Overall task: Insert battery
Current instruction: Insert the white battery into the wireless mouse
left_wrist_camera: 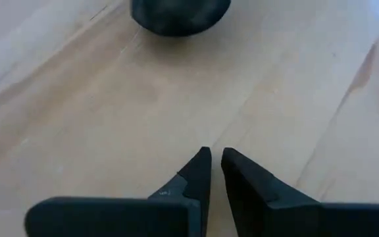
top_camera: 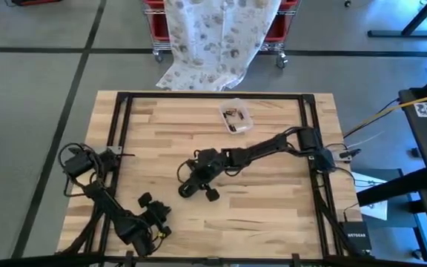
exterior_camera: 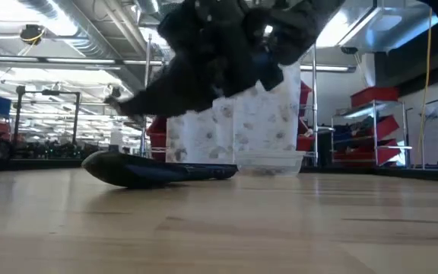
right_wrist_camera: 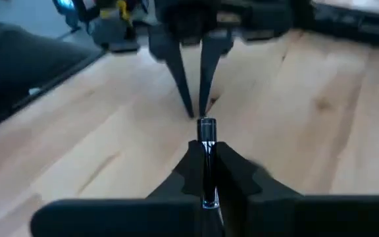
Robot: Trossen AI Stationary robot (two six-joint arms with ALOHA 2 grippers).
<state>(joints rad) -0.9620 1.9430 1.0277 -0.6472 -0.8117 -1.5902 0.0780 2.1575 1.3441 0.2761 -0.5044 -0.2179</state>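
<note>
Pinched between the fingers of my right end effector [right_wrist_camera: 206, 168] stands a slim battery [right_wrist_camera: 206, 148], its metal tip poking out just past my fingertips; from above, this end effector [top_camera: 199, 178] hangs over the middle of the wooden table [top_camera: 273, 200]; in the low view a dark, flat, rounded device [exterior_camera: 154, 171] lies on the table beneath it, though I cannot tell whether the battery touches it; my left end effector [left_wrist_camera: 214, 164] waits near the front-left of the table, fingers almost pressed together and holding nothing; a clear plastic container [top_camera: 236, 116] sits toward the table's far edge.
</note>
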